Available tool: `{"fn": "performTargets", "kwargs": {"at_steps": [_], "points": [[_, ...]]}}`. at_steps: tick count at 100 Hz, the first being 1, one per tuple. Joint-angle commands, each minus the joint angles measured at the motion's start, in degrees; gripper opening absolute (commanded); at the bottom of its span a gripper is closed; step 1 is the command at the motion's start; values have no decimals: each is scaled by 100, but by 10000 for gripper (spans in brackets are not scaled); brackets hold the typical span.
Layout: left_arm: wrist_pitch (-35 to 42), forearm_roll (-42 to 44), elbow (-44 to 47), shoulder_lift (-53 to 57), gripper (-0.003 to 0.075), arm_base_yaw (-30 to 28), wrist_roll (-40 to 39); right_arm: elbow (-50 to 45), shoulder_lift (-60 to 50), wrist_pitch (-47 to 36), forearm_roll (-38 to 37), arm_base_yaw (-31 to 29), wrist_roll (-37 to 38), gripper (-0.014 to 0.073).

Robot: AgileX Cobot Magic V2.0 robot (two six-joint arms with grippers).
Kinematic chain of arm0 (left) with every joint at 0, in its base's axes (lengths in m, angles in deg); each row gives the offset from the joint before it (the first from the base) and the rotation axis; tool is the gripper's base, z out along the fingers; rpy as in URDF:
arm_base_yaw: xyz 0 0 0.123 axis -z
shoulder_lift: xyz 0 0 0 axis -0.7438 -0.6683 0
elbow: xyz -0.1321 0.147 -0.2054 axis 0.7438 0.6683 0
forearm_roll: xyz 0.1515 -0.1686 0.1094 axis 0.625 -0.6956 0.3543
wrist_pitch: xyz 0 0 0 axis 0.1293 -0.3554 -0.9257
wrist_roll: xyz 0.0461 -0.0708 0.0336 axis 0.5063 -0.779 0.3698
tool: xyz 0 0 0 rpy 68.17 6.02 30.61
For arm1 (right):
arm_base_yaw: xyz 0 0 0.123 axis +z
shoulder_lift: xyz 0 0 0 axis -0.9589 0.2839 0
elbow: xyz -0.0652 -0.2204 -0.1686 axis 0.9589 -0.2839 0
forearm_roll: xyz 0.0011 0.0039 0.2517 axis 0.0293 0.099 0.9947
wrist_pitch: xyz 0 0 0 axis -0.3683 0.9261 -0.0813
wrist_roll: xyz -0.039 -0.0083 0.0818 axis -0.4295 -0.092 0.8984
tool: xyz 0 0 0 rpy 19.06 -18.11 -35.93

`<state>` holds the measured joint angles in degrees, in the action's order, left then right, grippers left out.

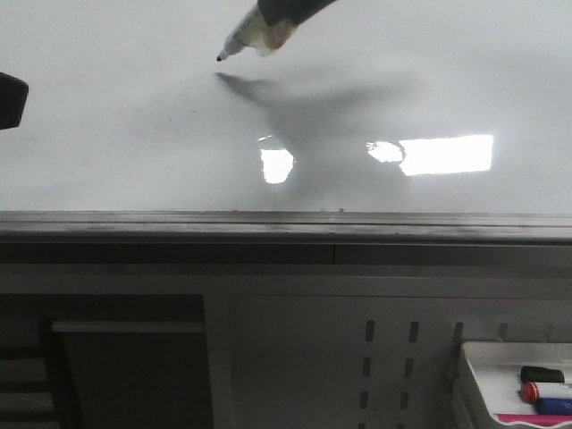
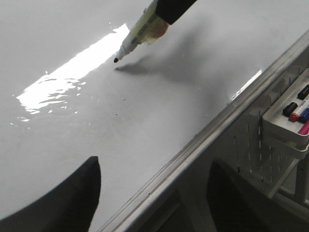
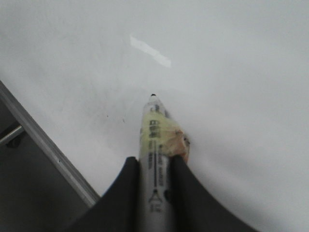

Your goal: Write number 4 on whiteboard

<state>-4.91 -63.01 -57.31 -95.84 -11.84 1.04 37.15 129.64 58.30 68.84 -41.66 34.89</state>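
Two grippers appear. Right gripper [image 3: 153, 193]: its dark fingers [image 3: 186, 188] are clamped on either side of a marker pen [image 1: 253, 32], which enters the front view from above and slants down toward the whiteboard [image 1: 107, 134]. The pen's black tip [image 1: 220, 58] lies close to the board surface, just above its own shadow [image 1: 259, 89]; whether tip and board touch cannot be told. A yellowish wrap with an orange patch surrounds the pen barrel near the fingers. Left gripper [image 2: 145, 203]: two dark fingers [image 2: 63, 203] stand spread apart with nothing between them, hanging over the board's lower edge, well apart from the pen tip.

No stroke of the number 4 is visible on the whiteboard; only faint specks mark the surface near the tip.

Beside the board's ledge [image 1: 268, 228], a white tray [image 1: 487, 380] hangs on a grey perforated panel [image 1: 384, 357]. It holds markers: one with a black cap [image 1: 542, 374], one with a red cap [image 1: 545, 391], one blue [image 1: 554, 407], and a pink one [image 2: 304, 128].

Bright rectangular glare [image 1: 445, 154] lies on the board between pen tip and ledge. Bare white surface extends on all sides of the tip.
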Motion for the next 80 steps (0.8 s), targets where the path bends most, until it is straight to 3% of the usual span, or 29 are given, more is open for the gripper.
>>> {"fn": "performTargets", "kwargs": {"at_steps": [1,27,60,80], "points": [[377,-96,-160,29,439,10,-65,93,-128,-28,28,-5,-28,-64],[377,-96,-160,29,438,10,-65,-432,-123,-289,28,203,-28,-64],[387,-96,-160,29,438,10,-65,-444,-706,616,-72,-592,-28,-64],[387,-96,-160,29,438,10,-65,-68,-792,625,-61,-291,-50,-64]]}}
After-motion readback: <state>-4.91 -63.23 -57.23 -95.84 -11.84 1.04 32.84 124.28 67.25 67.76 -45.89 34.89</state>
